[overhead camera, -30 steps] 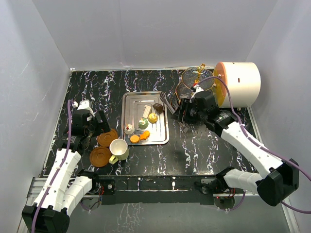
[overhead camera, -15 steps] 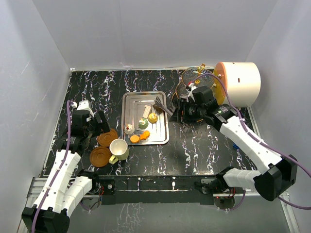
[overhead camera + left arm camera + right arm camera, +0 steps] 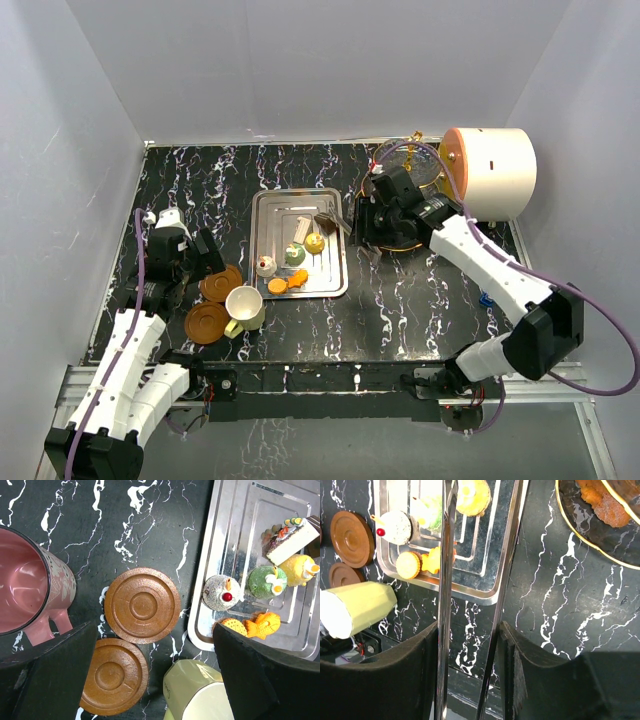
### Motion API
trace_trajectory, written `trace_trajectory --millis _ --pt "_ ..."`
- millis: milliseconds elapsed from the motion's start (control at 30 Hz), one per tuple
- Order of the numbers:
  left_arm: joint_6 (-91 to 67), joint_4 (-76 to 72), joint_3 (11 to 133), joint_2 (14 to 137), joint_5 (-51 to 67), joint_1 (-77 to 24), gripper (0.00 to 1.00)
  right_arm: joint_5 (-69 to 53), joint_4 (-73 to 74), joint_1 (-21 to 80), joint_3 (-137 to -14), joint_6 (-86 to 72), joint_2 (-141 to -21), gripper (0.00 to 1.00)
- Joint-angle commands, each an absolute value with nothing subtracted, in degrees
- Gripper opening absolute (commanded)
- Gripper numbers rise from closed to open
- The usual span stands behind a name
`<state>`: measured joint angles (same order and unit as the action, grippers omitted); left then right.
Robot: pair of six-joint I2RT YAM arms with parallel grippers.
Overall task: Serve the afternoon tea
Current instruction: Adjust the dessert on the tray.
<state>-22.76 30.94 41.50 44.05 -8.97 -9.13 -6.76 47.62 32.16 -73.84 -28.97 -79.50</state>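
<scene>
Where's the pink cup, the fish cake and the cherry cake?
pink cup [image 3: 22,587]: left wrist view, on its inside wall.
fish-shaped orange cake [image 3: 265,624]: left wrist view, on its body.
white cake with a cherry [image 3: 220,591]: left wrist view, on its top.

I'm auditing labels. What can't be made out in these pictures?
Tongs tips: right wrist view, cut off at the top edge.
Glass stand: top view, mostly behind the right arm.
Maroon cup: left wrist view, cut by the left edge.
Cream cup: left wrist view, cut by the bottom edge.
</scene>
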Motion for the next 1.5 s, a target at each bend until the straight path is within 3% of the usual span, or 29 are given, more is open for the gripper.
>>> trace_trajectory --millis 0,433,1067,1300,1467 --pt "-23.06 31.81 41.88 43.93 -10.58 -9.29 0.99 -5.44 41.46 32.42 -74.65 -32.77 -80.58 0.42" --pt "-22.69 31.73 41.89 45.57 -11.08 -9.31 0.99 -7.84 35.45 32.33 -74.72 -37.92 -89.08 0.41" --pt "-22.15 31.76 42.15 47.06 -11.44 -9.28 0.99 -12.17 30.30 31.90 -72.02 -40.48 -91.30 0.36" --pt "-22.24 31.88 42.16 46.88 -11.76 -9.31 0.99 -12.53 30.32 31.45 -71.78 -40.50 -92.36 0.31" --pt "-22.14 31.82 42.13 47.02 -11.67 -9.28 0.99 -12.37 31.53 31.45 -73.29 -39.45 -92.34 0.21"
